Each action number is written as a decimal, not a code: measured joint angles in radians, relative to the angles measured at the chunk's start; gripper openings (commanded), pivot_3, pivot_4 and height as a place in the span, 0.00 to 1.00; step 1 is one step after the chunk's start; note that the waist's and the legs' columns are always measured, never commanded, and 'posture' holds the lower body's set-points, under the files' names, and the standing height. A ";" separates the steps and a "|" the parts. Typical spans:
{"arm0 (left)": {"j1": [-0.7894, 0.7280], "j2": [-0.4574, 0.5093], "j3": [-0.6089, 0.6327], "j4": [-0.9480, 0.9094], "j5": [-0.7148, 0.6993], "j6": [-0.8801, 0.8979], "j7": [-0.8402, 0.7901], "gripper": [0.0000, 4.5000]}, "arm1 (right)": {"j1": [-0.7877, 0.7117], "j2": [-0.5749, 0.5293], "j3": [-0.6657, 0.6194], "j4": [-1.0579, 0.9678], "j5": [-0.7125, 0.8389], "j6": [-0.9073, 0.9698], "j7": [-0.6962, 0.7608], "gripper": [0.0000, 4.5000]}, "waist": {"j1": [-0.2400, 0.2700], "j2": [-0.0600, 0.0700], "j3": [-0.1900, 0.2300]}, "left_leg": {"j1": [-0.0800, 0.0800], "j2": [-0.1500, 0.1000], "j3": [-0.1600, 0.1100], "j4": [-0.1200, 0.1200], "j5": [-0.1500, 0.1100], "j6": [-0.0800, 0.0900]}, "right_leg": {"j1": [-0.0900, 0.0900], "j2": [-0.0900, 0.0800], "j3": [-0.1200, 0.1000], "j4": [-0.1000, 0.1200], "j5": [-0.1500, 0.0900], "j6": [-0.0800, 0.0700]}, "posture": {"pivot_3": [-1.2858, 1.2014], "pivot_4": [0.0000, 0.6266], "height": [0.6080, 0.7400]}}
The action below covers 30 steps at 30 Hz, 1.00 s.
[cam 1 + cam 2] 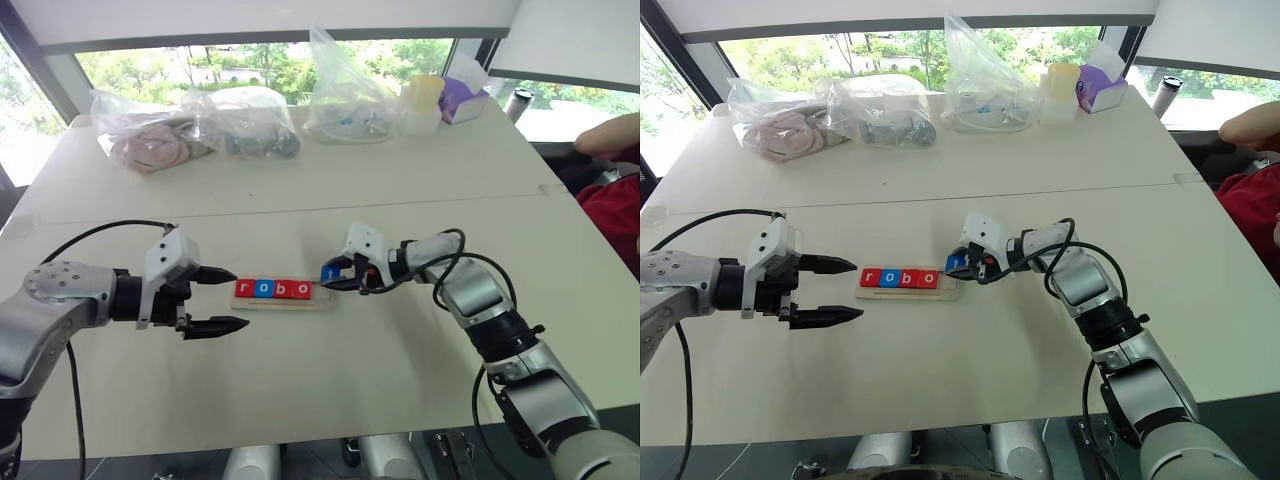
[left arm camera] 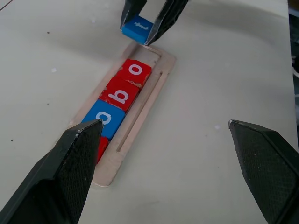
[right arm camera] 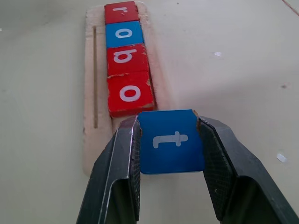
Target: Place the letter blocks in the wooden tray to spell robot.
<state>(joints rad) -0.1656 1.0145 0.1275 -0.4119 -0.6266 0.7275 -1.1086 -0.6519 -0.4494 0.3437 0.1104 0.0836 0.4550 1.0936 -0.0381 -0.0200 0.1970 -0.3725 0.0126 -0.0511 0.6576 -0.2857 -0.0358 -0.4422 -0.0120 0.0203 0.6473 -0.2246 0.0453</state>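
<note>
The wooden tray (image 1: pixel 285 304) lies mid-table, lengthwise left to right. In it sit a red r (image 1: pixel 243 288), a blue o (image 1: pixel 262 289), a red b (image 1: pixel 281 289) and a red o (image 1: pixel 300 289); its right end slot is bare. My right gripper (image 1: pixel 331 279) is shut on the blue t block (image 3: pixel 171 141), which hangs slightly tilted just over that right end. My left gripper (image 1: pixel 240 297) stands open at the tray's left end, pointing along it and holding nothing.
Several clear plastic bags (image 1: pixel 245 120) of items line the table's far side, with a cup (image 1: pixel 422 100), a purple box (image 1: pixel 460 98) and a dark tumbler (image 1: pixel 518 103). A person's arm (image 1: pixel 610 135) rests at the right edge.
</note>
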 measured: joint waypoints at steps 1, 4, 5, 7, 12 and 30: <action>0.004 -0.002 0.000 0.000 0.002 0.000 0.001 1.00 | 0.000 -0.001 0.001 -0.009 0.000 0.004 0.001 0.27 | -0.001 0.000 0.000 | 0.000 0.000 0.000 0.000 0.000 0.000 | 0.000 0.000 0.000 0.000 0.000 0.000 | 0.52 0.24 1.00; 0.016 -0.018 0.000 -0.001 0.004 -0.001 0.009 1.00 | 0.001 -0.001 0.013 -0.041 0.001 0.019 0.008 0.27 | -0.004 0.000 0.000 | 0.000 0.000 -0.001 0.000 0.000 0.000 | 0.000 0.001 -0.001 0.001 0.000 0.001 | 0.52 0.24 1.00; 0.017 -0.024 0.000 -0.002 0.005 -0.001 0.012 1.00 | 0.003 -0.001 0.017 -0.048 0.001 0.021 0.010 0.27 | -0.005 0.000 0.000 | 0.000 0.001 -0.001 0.000 0.000 0.000 | 0.000 0.001 -0.001 0.001 0.000 0.001 | 0.52 0.24 1.00; 0.020 -0.038 0.000 -0.005 0.005 -0.001 0.024 1.00 | 0.005 0.000 0.033 -0.049 0.000 0.020 0.008 0.27 | -0.006 0.000 0.000 | 0.001 0.001 -0.001 0.000 0.000 0.000 | 0.000 0.001 -0.001 0.001 0.000 0.001 | 0.52 0.24 1.00; 0.027 -0.055 -0.001 -0.012 0.005 -0.001 0.044 1.00 | 0.007 0.008 0.049 -0.048 -0.003 0.018 -0.007 0.27 | -0.005 0.000 0.000 | 0.000 0.001 -0.001 0.000 0.000 0.000 | 0.000 0.001 -0.001 0.001 0.000 0.001 | 0.52 0.24 1.00; 0.019 -0.068 -0.022 -0.019 0.005 0.001 0.065 1.00 | 0.015 0.036 0.081 0.003 -0.042 -0.045 -0.034 0.27 | -0.005 0.000 0.000 | 0.000 0.001 -0.001 0.000 0.000 0.000 | 0.000 0.001 -0.001 0.001 0.000 0.001 | 0.52 0.24 1.00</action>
<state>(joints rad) -0.1461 0.9469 0.1059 -0.4308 -0.6213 0.7284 -1.0431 -0.6372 -0.4129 0.4249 0.1132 0.0418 0.4104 1.0598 -0.0435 -0.0200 0.1970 -0.3720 0.0132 -0.0522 0.6578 -0.2857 -0.0357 -0.4421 -0.0108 0.0195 0.6483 -0.2246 0.0462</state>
